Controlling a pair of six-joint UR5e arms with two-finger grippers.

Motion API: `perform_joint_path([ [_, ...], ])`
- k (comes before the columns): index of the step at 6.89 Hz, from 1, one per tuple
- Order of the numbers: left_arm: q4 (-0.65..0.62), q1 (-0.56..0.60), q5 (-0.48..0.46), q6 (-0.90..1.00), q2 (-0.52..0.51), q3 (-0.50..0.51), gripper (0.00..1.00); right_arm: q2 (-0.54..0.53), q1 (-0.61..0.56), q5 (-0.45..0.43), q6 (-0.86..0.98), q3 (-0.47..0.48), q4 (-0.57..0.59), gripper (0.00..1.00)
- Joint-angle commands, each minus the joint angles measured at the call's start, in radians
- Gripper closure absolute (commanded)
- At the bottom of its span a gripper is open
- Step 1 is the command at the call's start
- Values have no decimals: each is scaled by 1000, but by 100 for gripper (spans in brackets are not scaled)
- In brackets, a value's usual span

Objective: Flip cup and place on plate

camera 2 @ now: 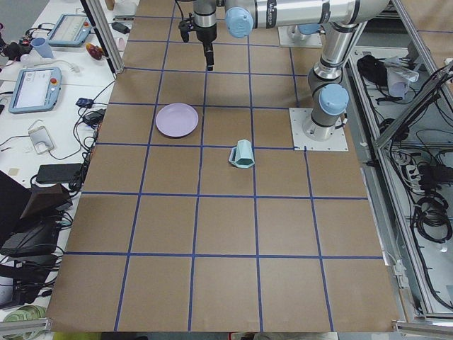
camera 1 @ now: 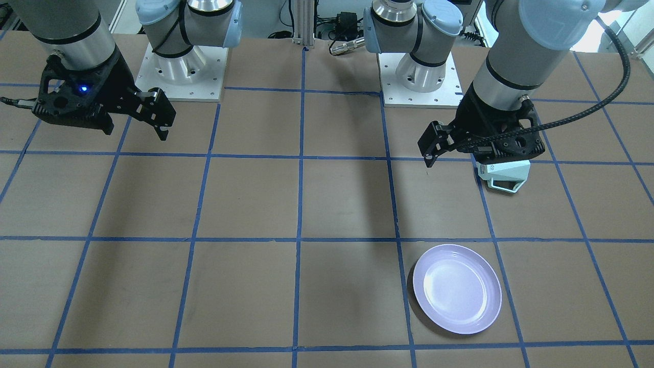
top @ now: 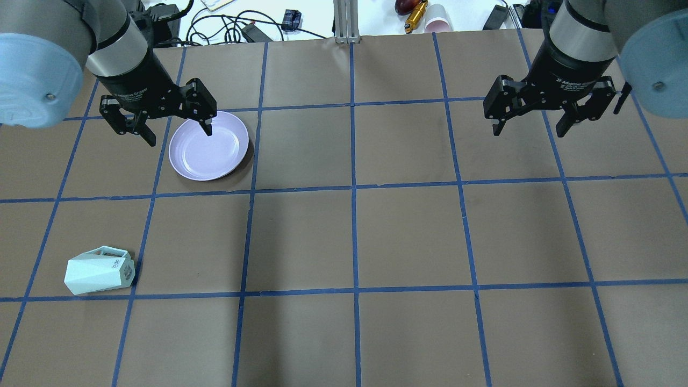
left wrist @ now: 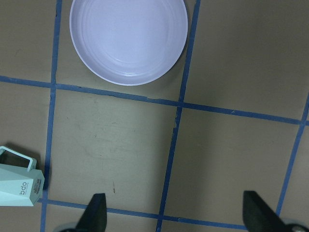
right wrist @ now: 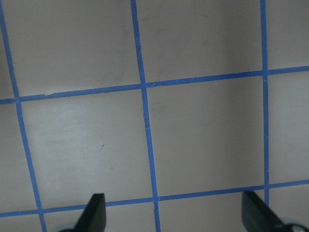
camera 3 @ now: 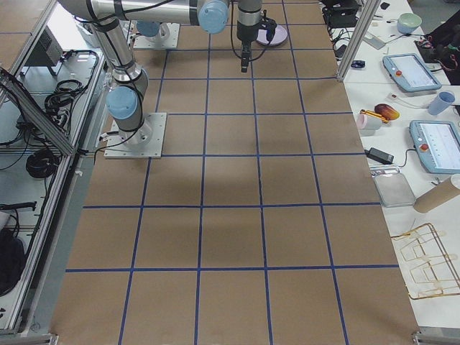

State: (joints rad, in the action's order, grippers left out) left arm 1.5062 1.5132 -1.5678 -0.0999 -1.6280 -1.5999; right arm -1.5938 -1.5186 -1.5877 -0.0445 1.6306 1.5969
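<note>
The pale mint cup [top: 99, 270] lies on its side on the table's near left, handle toward the plate; it also shows in the front view [camera 1: 505, 176], the left wrist view [left wrist: 18, 181] and the left side view [camera 2: 242, 153]. The lavender plate [top: 208, 145] sits empty further out [camera 1: 456, 289] [left wrist: 128, 41] [camera 2: 177, 119]. My left gripper [top: 177, 133] [camera 1: 452, 156] [left wrist: 177, 215] is open and empty, raised high over the table to the right of the cup. My right gripper [top: 529, 131] [camera 1: 135, 130] [right wrist: 174, 212] is open and empty over the right half.
The brown table [top: 408, 236] is marked with a blue tape grid. Both arm bases [camera 1: 181, 66] stand at the robot's edge. Cables and small items [top: 419, 16] lie beyond the far edge.
</note>
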Motion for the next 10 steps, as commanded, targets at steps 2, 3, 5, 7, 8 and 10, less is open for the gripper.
perform_joint_path([
  [2, -1, -71, 3, 69, 13, 5, 0, 0, 0, 0, 0, 0, 0, 0],
  [3, 0, -93, 2, 90, 13, 5, 0, 0, 0, 0, 0, 0, 0, 0],
  [5, 0, -114, 0, 146, 13, 5, 0, 0, 0, 0, 0, 0, 0, 0],
  [7, 2, -157, -5, 207, 13, 3, 0, 0, 0, 0, 0, 0, 0, 0],
  [8, 11, -197, -3, 251, 16, 5, 0, 0, 0, 0, 0, 0, 0, 0],
  [10, 26, -307, 2, 316, 16, -3, 0, 0, 0, 0, 0, 0, 0, 0],
])
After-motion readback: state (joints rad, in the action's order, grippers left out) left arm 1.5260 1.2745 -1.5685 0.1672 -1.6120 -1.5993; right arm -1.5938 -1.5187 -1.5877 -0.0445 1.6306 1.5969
